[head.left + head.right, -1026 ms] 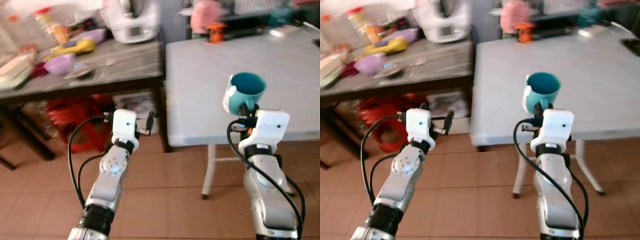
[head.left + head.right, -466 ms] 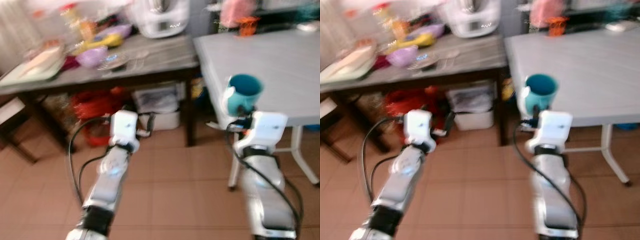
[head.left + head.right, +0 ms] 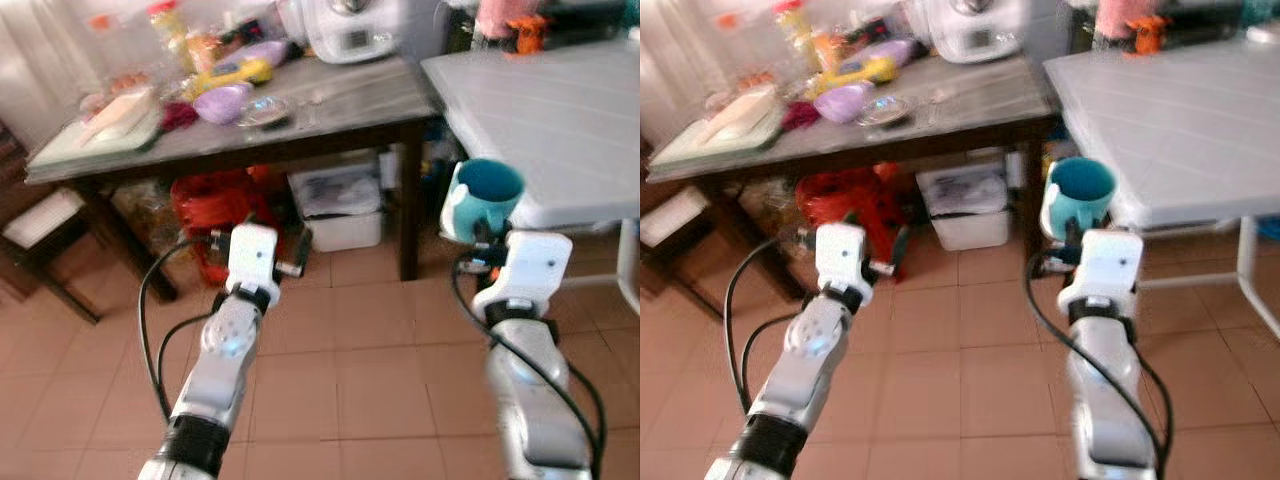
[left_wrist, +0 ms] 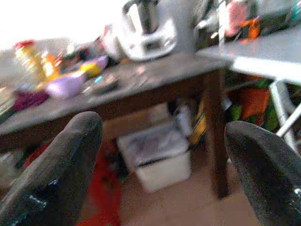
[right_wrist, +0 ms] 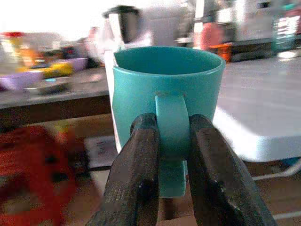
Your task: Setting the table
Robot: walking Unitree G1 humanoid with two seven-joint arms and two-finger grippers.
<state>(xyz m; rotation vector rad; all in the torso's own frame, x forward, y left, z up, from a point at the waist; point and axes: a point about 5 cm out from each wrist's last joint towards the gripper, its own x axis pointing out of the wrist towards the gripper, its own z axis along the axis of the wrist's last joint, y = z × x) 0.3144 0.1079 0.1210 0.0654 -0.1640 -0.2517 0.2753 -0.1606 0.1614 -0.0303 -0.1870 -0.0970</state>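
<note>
A teal mug [image 3: 481, 198] rides upright in my right gripper [image 5: 170, 165], whose two black fingers [image 5: 141, 155] are shut on the mug's handle. The mug hangs over the tiled floor just off the near left corner of the grey-white table [image 3: 560, 120]. My left gripper [image 4: 162, 155] is held out low at the left, open with nothing between its fingers [image 4: 56, 174]. It points toward the dark wooden table [image 3: 330, 105] beyond it.
The dark table carries a purple bowl [image 3: 222, 102], a yellow item [image 3: 232, 72], jars, a glass dish [image 3: 264, 110] and a white appliance [image 3: 352, 28]. Beneath it sit a red stool [image 3: 215, 215] and a white bin [image 3: 340, 205]. Orange and pink things [image 3: 520, 20] stand at the grey-white table's far edge.
The camera has swung and pulled back: the dark table has come into the middle and the grey-white table has slid right. The mug, earlier over that table's edge, now hangs beside its corner.
</note>
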